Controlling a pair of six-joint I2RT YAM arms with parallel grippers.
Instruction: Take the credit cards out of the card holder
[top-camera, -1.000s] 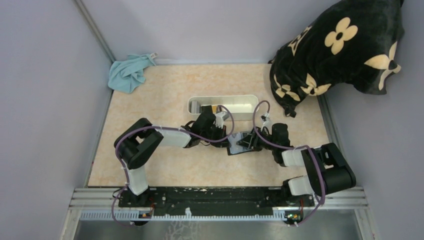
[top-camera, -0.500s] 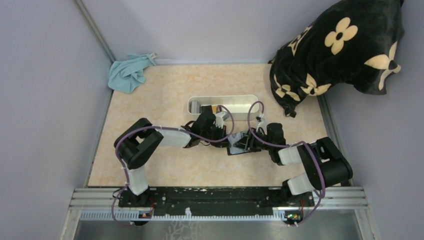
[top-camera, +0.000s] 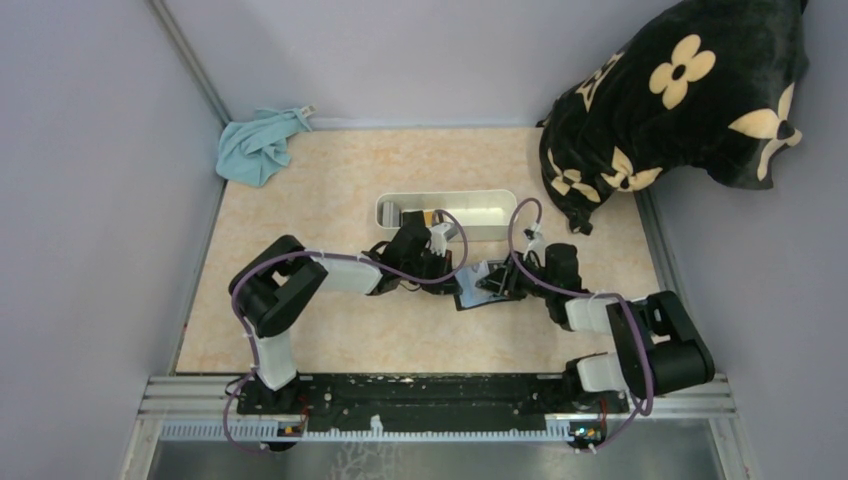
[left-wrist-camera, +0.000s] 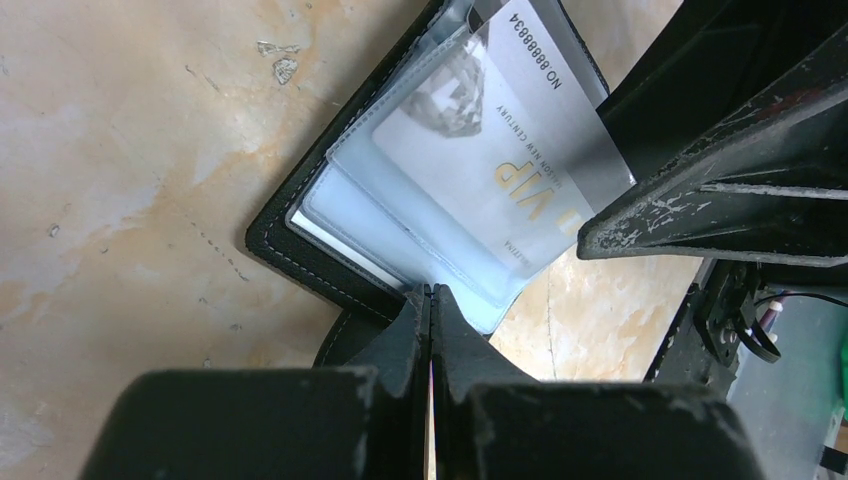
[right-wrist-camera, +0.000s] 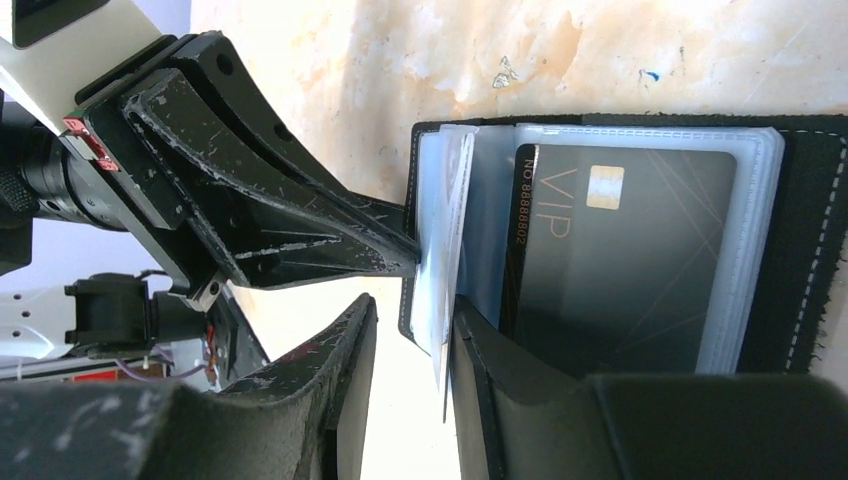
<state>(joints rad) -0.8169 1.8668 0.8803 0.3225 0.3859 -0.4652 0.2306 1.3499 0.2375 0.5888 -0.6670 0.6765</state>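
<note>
**A:** Start at the left. What is that arm doing?

**B:** The left gripper (left-wrist-camera: 430, 305) is clenched tight on the edge of the small black folding card holder with clear plastic sleeves (left-wrist-camera: 300, 255). It pins the holder open on the beige marbled tabletop (left-wrist-camera: 120, 150). In the overhead frame the holder lies near the centre, just below the white oblong plastic tray (top-camera: 445, 194).

**A:** And the cards?

**B:** Of the two that I can see, the dark grey one is in its sleeve and the silver-grey one sticks partly out of its own. A silver-grey plastic VIP credit card (left-wrist-camera: 500, 150) shows at the upper right of the left wrist frame. A dark grey plastic VIP credit card (right-wrist-camera: 620, 250) fills the sleeve at the right of the right wrist frame.

**A:** What has changed?

**B:** The holder has stayed put over the last second, but the jaws of the right gripper (right-wrist-camera: 412, 310) have drawn closer together. They straddle one clear sleeve leaf (right-wrist-camera: 440, 260), seen edge-on at lower centre. One finger looks to touch it and a gap remains on the other side, so it is not clamped yet.

**A:** What does that mean for the job?

**B:** I'd judge that a pinch is coming and no card has been extracted yet. I can't tell whether that leaf carries a card.
</note>
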